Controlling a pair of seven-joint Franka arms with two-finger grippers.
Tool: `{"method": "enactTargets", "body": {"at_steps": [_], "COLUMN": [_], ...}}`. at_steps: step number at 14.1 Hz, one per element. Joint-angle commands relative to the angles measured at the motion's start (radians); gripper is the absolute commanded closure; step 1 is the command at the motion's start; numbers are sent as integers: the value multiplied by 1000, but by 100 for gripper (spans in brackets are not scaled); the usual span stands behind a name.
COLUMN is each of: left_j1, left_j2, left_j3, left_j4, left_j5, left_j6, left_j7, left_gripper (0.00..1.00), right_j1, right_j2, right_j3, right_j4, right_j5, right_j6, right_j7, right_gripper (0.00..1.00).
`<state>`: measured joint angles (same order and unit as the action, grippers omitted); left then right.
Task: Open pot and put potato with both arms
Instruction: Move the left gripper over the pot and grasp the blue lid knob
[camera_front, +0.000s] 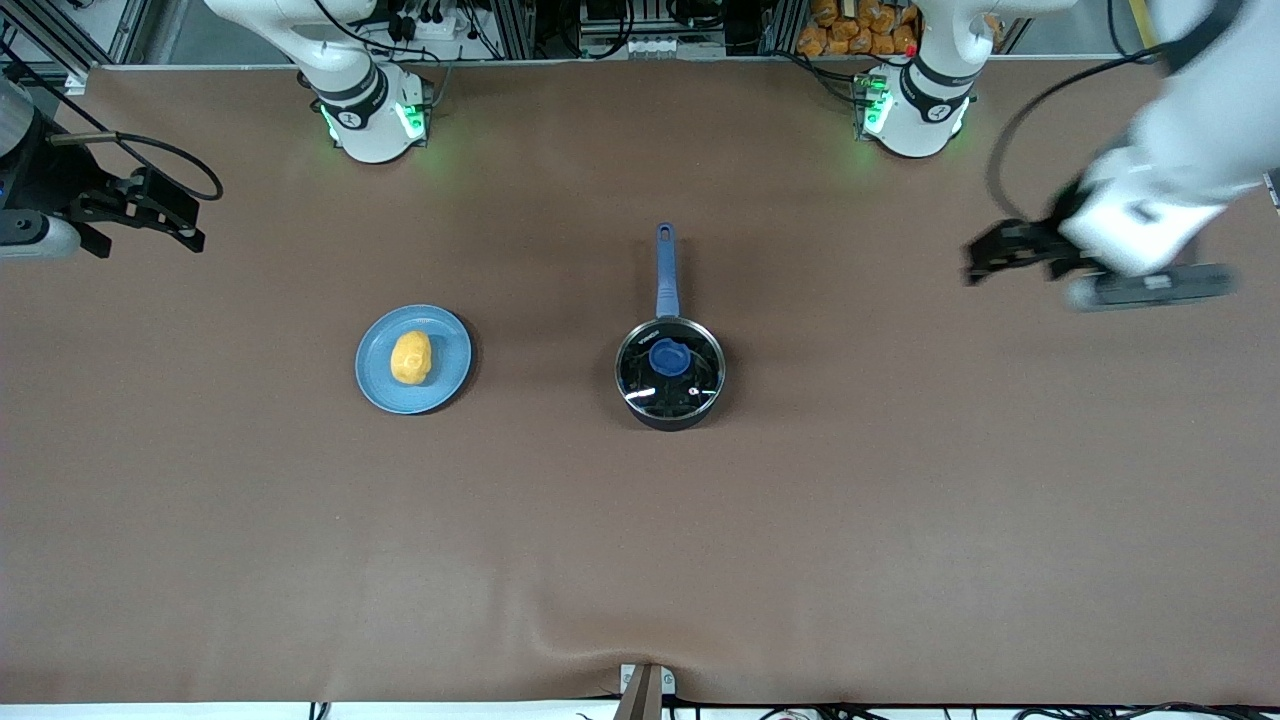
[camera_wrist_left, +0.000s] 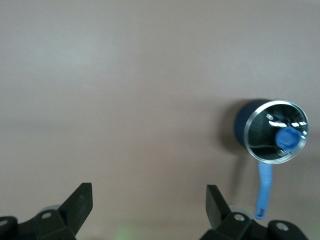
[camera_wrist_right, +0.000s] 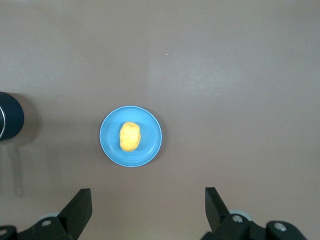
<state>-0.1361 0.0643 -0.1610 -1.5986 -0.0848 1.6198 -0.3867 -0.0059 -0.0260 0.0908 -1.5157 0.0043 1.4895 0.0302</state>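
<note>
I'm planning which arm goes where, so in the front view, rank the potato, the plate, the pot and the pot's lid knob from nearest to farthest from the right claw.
From the open right claw, at the right arm's end:
1. Plate, with the potato on it: too close to call.
2. Pot, mid-table, with its lid knob: also too close to call.

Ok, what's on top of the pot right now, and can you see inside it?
A glass lid with a blue knob sits on the pot. Through the glass only dark interior and reflections show; the area under the knob is hidden.

My work surface is a table under a brown cloth (camera_front: 640, 560), wrinkled at its near edge; cables (camera_front: 640, 30) crowd the farthest edge.
</note>
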Motion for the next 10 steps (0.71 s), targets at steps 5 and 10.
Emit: {"method": "enactTargets", "body": {"at_steps": [5, 10], "left_j1": [-138, -282], "left_j2": [254, 431], "left_j3": [-114, -101], "left_j4": [80, 108], "left_j5": [2, 45], "left_j6": [139, 363], "left_j7": [-363, -501], "left_gripper": [0, 0], "right_j1": [0, 3], "right_j2": [-8, -8], "right_j3": [-5, -5], "right_j4": [-8, -9], "right_j5": [11, 13], "right_j6": [3, 5], "right_j7": [-10, -10], "right_gripper": [0, 0]}}
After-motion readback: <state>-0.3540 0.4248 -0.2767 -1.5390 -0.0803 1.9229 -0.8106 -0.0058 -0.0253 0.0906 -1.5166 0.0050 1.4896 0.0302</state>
